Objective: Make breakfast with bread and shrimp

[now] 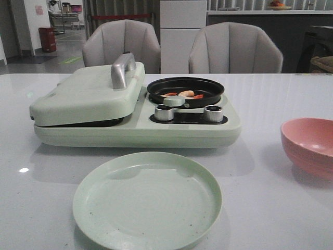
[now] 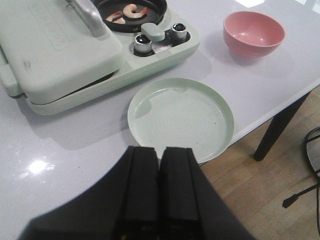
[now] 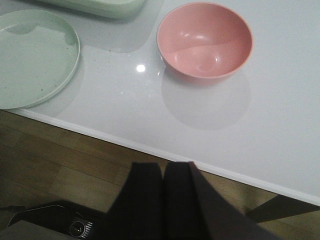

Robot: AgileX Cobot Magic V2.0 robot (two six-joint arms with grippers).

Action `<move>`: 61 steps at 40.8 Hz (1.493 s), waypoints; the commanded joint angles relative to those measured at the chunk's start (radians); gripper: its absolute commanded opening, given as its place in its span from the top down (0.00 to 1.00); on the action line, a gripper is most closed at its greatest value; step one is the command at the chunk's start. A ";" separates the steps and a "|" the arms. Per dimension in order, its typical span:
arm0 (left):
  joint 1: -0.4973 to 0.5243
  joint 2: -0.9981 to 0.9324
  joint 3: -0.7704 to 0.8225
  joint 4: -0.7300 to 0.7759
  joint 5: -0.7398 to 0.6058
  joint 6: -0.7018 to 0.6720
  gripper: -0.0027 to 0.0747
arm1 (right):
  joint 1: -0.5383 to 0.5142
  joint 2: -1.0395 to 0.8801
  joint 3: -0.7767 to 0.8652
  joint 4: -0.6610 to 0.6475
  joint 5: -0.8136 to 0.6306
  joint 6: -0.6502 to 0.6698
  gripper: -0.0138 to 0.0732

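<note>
Front view shows the pale green breakfast maker (image 1: 135, 112) with its lid (image 1: 86, 94) down; no bread is visible, perhaps under that lid. About 3 shrimp (image 2: 129, 12) lie in its small black pan (image 1: 186, 89). Both the left gripper (image 2: 160, 187) and right gripper (image 3: 163, 200) hang back with fingers together, holding nothing. Judged an opening stage: next likely means raising the lid by its handle (image 1: 122, 69), with the green plate (image 1: 148, 198) waiting before the maker.

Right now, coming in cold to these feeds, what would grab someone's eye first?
The pale green breakfast maker fills the table's middle, its lid shut, with shrimp lying in the small black pan on its right half. An empty green plate sits just in front, and a pink bowl stands apart at the right.
</note>
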 commanded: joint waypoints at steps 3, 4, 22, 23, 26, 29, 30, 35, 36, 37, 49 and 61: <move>-0.004 0.009 -0.029 -0.023 -0.068 -0.008 0.84 | 0.001 0.008 -0.023 -0.005 -0.070 -0.004 0.80; -0.004 0.009 -0.029 -0.023 -0.068 -0.008 0.84 | 0.001 0.008 -0.023 -0.005 -0.070 -0.004 0.80; 0.203 -0.188 0.019 0.366 -0.094 0.125 0.84 | 0.001 0.008 -0.023 -0.005 -0.070 -0.004 0.80; 0.217 -0.194 0.021 0.367 -0.094 0.125 0.84 | 0.001 0.008 -0.023 -0.005 -0.070 -0.004 0.80; 0.251 -0.200 0.035 0.392 -0.121 0.125 0.84 | 0.001 0.008 -0.023 -0.005 -0.070 -0.004 0.80; 0.284 -0.215 0.066 0.412 -0.166 0.125 0.84 | 0.001 0.008 -0.023 -0.005 -0.070 -0.004 0.80; 0.297 -0.222 0.078 0.408 -0.189 0.121 0.84 | 0.001 0.008 -0.023 -0.005 -0.070 -0.004 0.80; 0.347 -0.288 0.198 0.278 -0.403 0.119 0.83 | 0.001 0.008 -0.023 -0.005 -0.070 -0.004 0.80; 0.352 -0.307 0.232 0.259 -0.442 0.115 0.83 | 0.001 0.008 -0.023 -0.005 -0.070 -0.004 0.80; 0.356 -0.322 0.259 0.250 -0.492 0.097 0.83 | 0.001 0.008 -0.023 -0.005 -0.070 -0.004 0.80; 0.376 -0.446 0.529 0.546 -0.680 -0.508 0.83 | 0.001 0.008 -0.023 -0.005 -0.068 -0.004 0.80; 0.376 -0.447 0.689 0.351 -0.933 -0.324 0.83 | 0.001 0.008 -0.023 -0.005 -0.068 -0.004 0.80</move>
